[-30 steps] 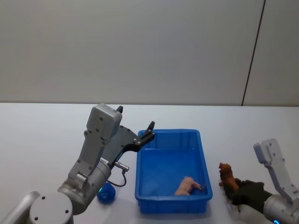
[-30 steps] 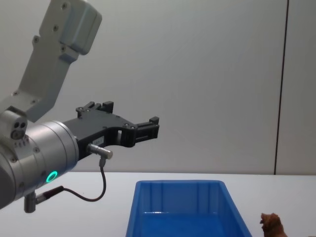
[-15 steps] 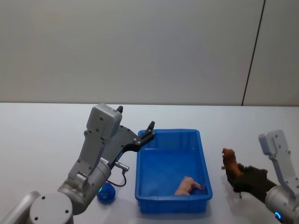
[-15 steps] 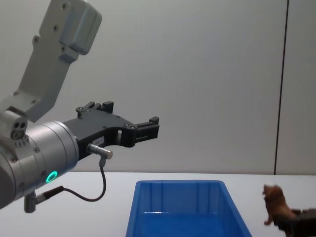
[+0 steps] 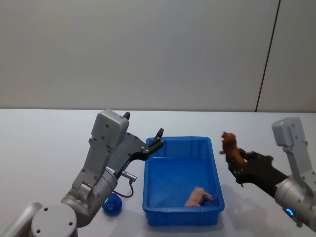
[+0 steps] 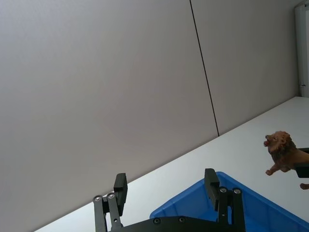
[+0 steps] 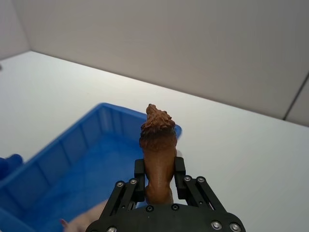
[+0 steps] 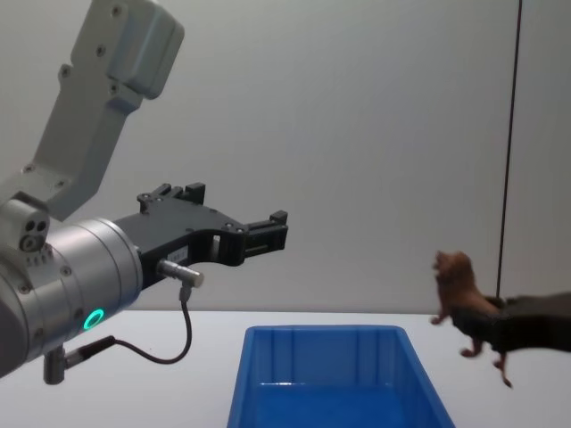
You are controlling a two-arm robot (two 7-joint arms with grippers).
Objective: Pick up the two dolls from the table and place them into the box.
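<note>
Dolls, two of them, and they're split! One brown doll (image 5: 229,148), a little lion, is up in the air, clamped in the right claw (image 7: 159,181). The claw's two fingers are closed tight on the doll's rear half, and its maned head sticks out beyond them. It hangs higher than the rim at the right side of the box (image 5: 182,217), just outside that rim, face turned in toward the box.

One blue object (image 5: 112,204), a round one, sits on the counter (image 5: 44,148). It's just beside the box's left wall near the front corner, partly tucked behind the left arm.

One box out there, bright blue with a thick rim, and one pink doll (image 5: 199,196) lies on its floor by the front right corner.

Over on the other side, the left claw (image 6: 165,186) hovers above the box's far left corner. Its two black fingers are spread wide apart with nothing between them.
</note>
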